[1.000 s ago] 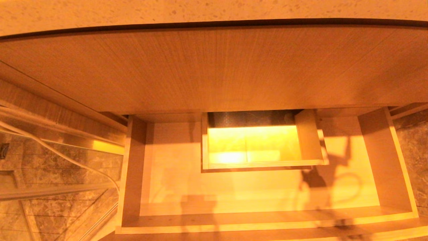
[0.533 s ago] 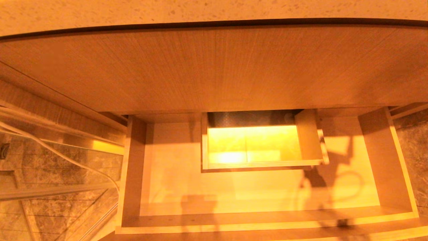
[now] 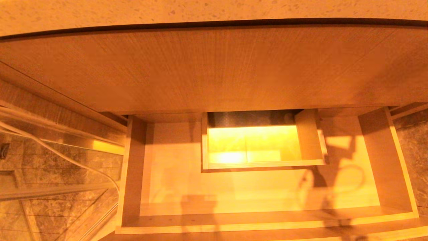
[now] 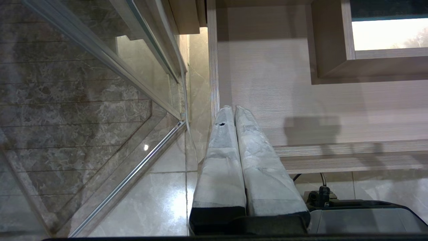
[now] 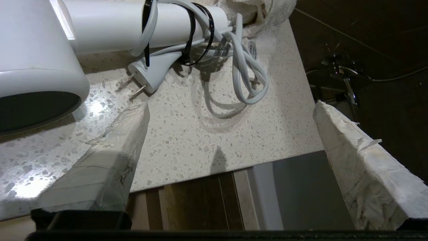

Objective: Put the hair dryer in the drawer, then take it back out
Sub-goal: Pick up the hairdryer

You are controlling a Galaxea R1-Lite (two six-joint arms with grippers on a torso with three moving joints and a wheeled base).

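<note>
The drawer [image 3: 267, 224] stands pulled out below the wood panel, its pale floor bare around the boxed cut-out [image 3: 260, 144]. The white hair dryer [image 5: 36, 50] lies on the speckled countertop [image 5: 200, 134], showing only in the right wrist view. Its cord [image 5: 247, 67] is bound to the handle with black ties, and the plug [image 5: 150, 72] rests beside it. My right gripper [image 5: 230, 106] hovers open over the countertop's edge, a little short of the dryer and holding nothing. My left gripper [image 4: 233, 108] is shut and empty by the drawer's [image 4: 301, 100] left front corner.
A tall wood panel [image 3: 214, 67] and the countertop's edge [image 3: 200, 10] overhang the drawer. A glass shower door [image 4: 100, 100] and tiled floor lie to the left. A white towel [image 5: 260, 10] sits behind the dryer, and a dark recess with metal fittings [image 5: 344, 77] lies past the counter's side.
The arm's shadow on the right of the drawer floor has drifted slightly. The drawer has not moved.
</note>
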